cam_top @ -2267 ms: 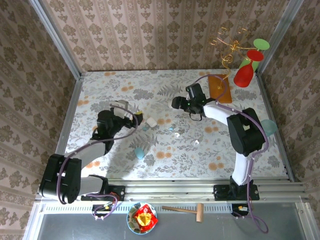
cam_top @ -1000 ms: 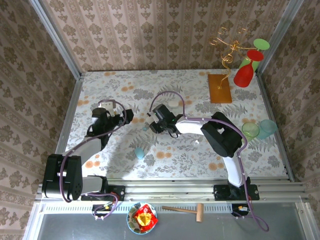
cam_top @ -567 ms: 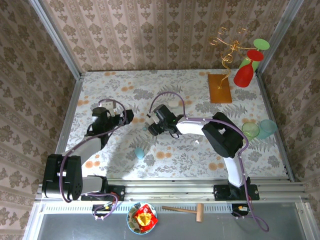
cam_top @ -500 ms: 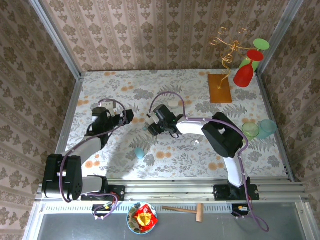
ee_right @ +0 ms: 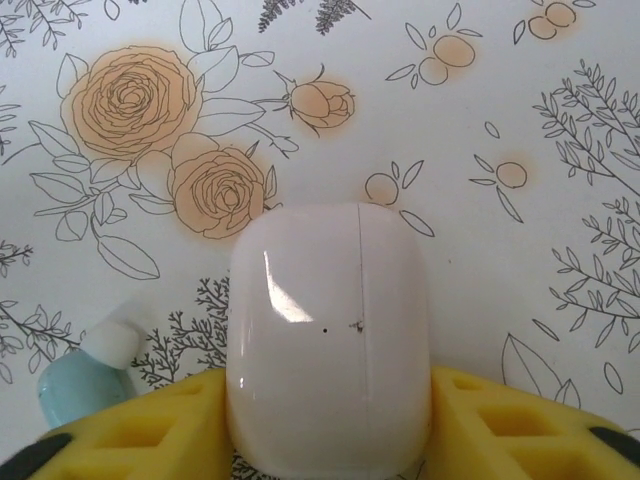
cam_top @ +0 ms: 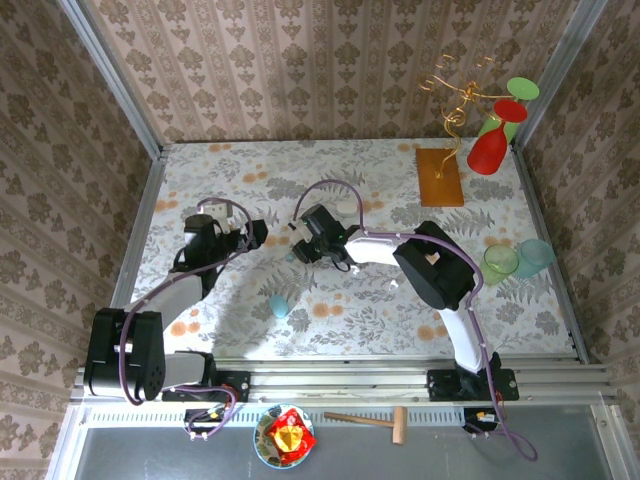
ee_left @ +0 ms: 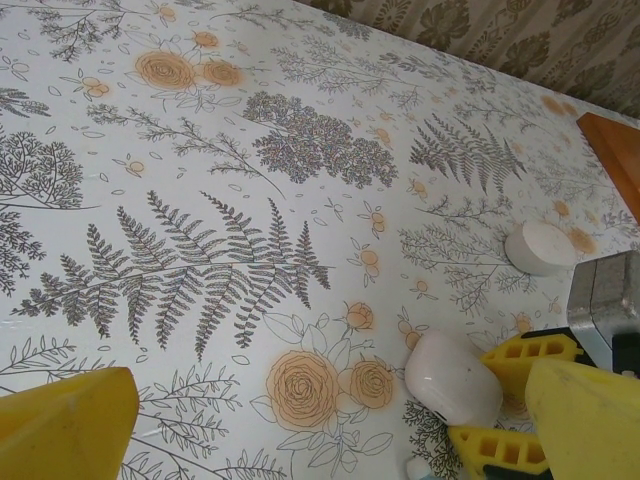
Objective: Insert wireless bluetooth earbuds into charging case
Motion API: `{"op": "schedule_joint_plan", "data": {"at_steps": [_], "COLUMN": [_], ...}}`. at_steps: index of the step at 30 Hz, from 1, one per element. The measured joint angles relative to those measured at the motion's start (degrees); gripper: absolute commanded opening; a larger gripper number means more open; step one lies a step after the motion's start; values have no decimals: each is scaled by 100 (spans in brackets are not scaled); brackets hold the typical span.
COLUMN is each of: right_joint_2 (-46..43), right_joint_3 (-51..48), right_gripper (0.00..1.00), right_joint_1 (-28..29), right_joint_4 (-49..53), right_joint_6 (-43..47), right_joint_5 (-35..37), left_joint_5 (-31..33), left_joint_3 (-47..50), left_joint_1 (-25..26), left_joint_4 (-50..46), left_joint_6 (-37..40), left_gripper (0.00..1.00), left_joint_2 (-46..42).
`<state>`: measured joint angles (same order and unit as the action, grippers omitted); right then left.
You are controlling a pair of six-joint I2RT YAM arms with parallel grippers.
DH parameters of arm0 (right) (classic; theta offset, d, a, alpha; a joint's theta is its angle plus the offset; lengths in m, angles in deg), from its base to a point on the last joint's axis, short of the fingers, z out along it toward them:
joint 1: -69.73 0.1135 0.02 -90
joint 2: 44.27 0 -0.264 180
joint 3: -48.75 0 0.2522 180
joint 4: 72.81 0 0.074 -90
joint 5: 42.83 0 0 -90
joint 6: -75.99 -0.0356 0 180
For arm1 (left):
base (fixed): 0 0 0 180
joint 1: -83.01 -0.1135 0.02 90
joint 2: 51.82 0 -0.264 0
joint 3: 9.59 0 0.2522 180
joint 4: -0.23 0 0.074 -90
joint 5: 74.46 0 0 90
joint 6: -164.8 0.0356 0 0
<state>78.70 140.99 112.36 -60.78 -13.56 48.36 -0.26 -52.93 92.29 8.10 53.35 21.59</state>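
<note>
Right pincer (ee_right: 330, 405) around white case (ee_right: 328, 330), blue earbud (ee_right: 80, 380) alongside.

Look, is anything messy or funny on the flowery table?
Yes, a little. A pale blue earbud lies loose on the table beside the white case, not inside it. The case's lid looks shut, and it sits in the right gripper. Nothing looks spilled or broken.

1 wooden mallet (cam_top: 365, 419) lies near 1 bowl (cam_top: 258, 445).
</note>
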Motion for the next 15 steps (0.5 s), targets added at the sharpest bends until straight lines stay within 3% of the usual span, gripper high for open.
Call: {"op": "schedule_joint_plan", "data": {"at_steps": [8, 15], "right_joint_2": [-295, -1480], "right_joint_3": [-304, -916], "right_gripper": [34, 36], "right_joint_1": [7, 28], "right_joint_4": [-17, 28], "right_joint_6": [295, 957], "right_joint_5": [-39, -160], "left_joint_5": [-216, -997], "left_joint_3": [-254, -992], "left_joint_1": [9, 164], "left_joint_4": [-562, -1773], "left_joint_6": [-57, -87], "left_gripper": [100, 100], "left_joint_2": [-20, -328]}}
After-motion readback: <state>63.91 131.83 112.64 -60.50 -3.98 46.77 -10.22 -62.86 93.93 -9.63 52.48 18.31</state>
